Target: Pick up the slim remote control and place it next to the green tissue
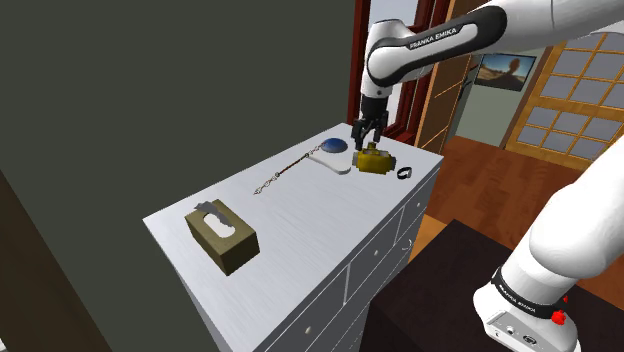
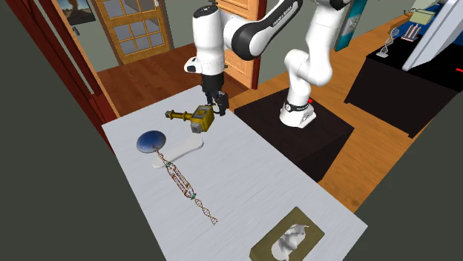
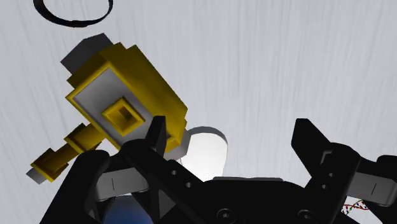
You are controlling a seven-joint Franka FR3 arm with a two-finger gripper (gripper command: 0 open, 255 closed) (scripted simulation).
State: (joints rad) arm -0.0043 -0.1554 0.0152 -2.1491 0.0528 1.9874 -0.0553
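Here my jaws hang wide over the slim white remote on the pale bench, just beside the blocky yellow mallet, ready to straddle it; the olive-green tissue box sits well apart.

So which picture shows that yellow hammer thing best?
The wrist view: the yellow hammer sits close, head and handle both clear. The second exterior view shows it whole but far off; the shoulder view, far off beneath the gripper.
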